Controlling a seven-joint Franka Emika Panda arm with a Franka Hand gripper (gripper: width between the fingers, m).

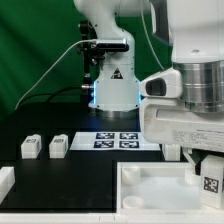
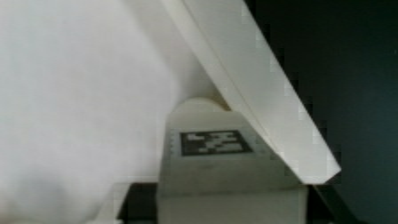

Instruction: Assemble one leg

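Note:
My gripper [image 1: 207, 167] is shut on one leg [image 1: 211, 180], a stubby white block with a black-and-white tag. It holds the leg over the right end of the large white panel [image 1: 150, 188] in the exterior view. In the wrist view the leg [image 2: 214, 150] sits between my dark fingers [image 2: 146, 203], its far end close to the panel's raised rim [image 2: 258, 80]. I cannot tell whether it touches the rim. My gripper [image 2: 222, 208] shows only at the picture's edge. Two more legs [image 1: 31, 147] [image 1: 59, 146] lie on the black table at the exterior view's left.
The marker board [image 1: 118, 139] lies flat behind the panel, in front of the arm's base [image 1: 112, 85]. A white part [image 1: 5, 181] pokes in at the exterior view's left edge. My wrist housing [image 1: 185, 120] hides the table's right side.

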